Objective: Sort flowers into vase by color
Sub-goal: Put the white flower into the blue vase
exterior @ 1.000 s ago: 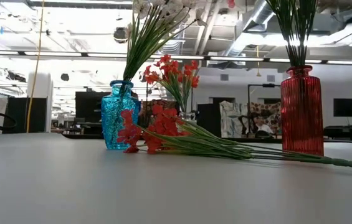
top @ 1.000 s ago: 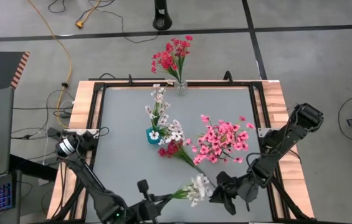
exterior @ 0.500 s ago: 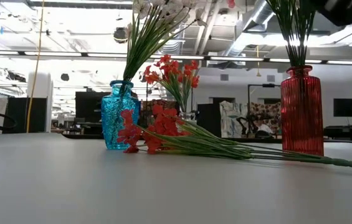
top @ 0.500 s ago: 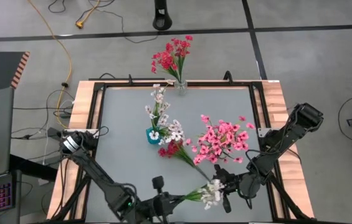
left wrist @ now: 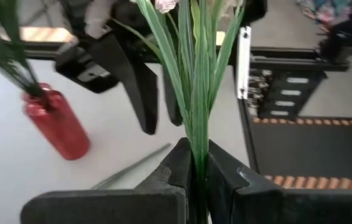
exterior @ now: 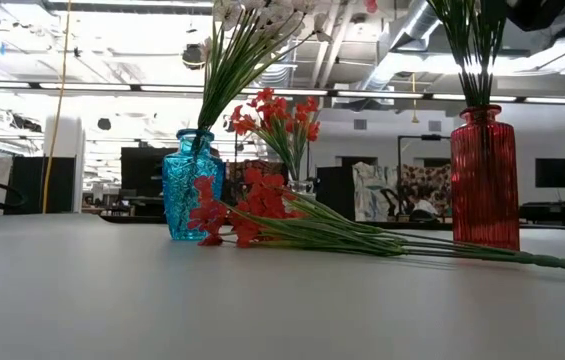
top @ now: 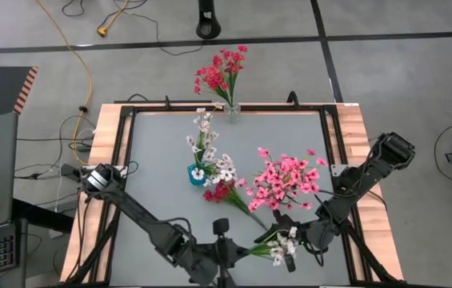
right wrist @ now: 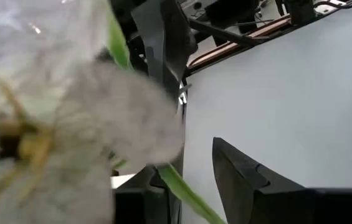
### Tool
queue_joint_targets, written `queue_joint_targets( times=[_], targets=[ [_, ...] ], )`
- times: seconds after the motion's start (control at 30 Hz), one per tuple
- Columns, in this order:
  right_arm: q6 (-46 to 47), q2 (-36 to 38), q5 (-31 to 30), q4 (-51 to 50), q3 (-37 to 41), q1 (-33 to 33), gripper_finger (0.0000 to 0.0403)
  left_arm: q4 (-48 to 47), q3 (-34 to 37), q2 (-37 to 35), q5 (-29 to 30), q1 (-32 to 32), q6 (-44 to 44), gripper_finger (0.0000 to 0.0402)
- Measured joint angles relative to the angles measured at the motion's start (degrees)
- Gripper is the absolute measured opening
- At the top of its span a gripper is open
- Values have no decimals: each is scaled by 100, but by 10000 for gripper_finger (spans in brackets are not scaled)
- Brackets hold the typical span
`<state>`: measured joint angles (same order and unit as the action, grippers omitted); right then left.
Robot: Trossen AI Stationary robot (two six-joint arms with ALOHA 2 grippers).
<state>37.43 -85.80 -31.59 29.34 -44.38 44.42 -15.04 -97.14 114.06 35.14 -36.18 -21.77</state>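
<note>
The blue glass vase (top: 198,174) near the table's middle holds white flowers (top: 202,138). The tall red glass vase (exterior: 483,178) holds pink flowers (top: 287,182). A small clear glass vase (top: 232,111) at the far edge holds red flowers (top: 222,72). 1 loose red sprig (top: 226,193) lies flat on the grey table (top: 162,160), between the blue vase and the red vase.

The left gripper (left wrist: 198,180) is at the near edge, with its fingers closed on the green stems of a white sprig (top: 278,248). The right gripper (top: 288,242) is at the blossom end of the same sprig, with its jaws apart and the sprig between them.

The left wrist view shows the stems pinched and standing up from the fingers, with the right gripper's dark fingers beyond. The right wrist view shows the white blossoms very close and blurred. In the low view this sprig is not visible
</note>
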Motion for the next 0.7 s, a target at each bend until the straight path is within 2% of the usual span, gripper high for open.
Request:
queue_joint_targets(
  times=[0.33, 0.7],
  targets=[
    [0, 0, 7, 267, 0, 0, 117, 2, 0, 0, -1224, 318, -9, 15],
    [6, 0, 4, 299, 0, -40, 117, -11, 2, 4, -1541, 535, -128, 51]
  ],
)
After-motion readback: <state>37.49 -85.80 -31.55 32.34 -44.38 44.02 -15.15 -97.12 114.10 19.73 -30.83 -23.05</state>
